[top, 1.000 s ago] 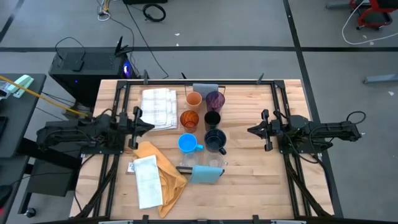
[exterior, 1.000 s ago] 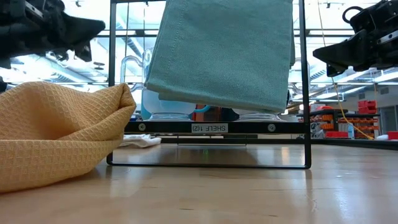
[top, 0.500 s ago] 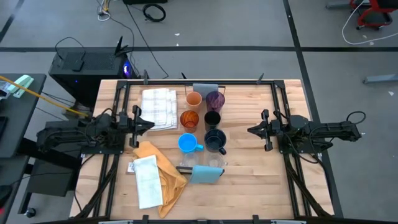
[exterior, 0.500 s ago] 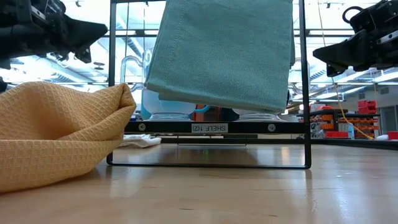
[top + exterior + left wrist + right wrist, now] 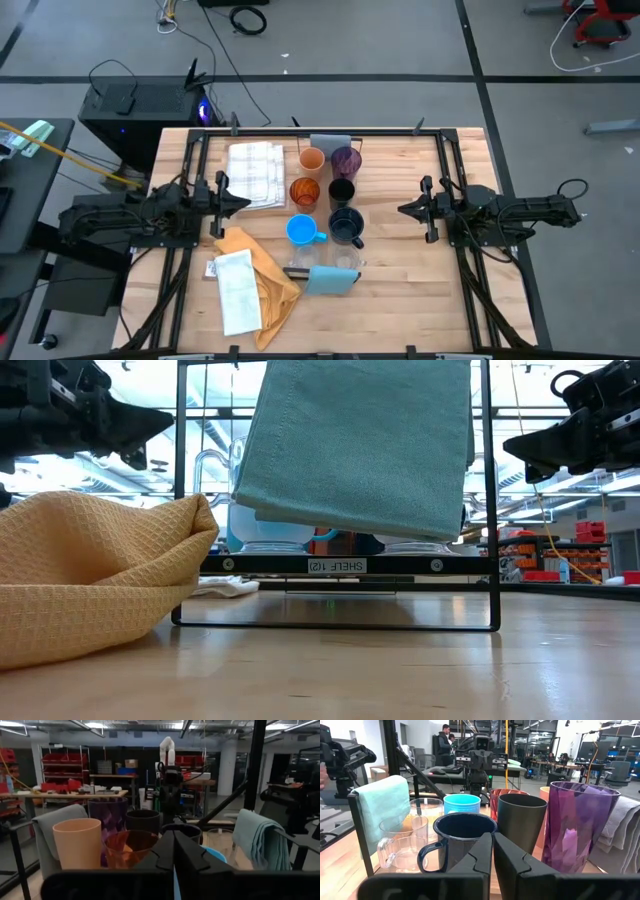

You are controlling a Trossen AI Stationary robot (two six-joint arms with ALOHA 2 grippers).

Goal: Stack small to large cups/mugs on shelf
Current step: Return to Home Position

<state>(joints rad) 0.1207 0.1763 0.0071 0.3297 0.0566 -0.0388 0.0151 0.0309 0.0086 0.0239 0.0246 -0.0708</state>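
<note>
Since the cups (image 5: pixel 341 190) stand on the shelf (image 5: pixel 400 564), the left gripper (image 5: pixel 238 200) and right gripper (image 5: pixel 404 209) flank it, empty, fingers pressed together. Homing probably needs only a clear retreat.

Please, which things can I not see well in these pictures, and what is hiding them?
Low view: the hanging blue cloth covers nearly all the cups.
High view: the clear glasses are faint against the wood, too faint to count there.
Left wrist view: the left gripper hides most of the blue mug.
</note>
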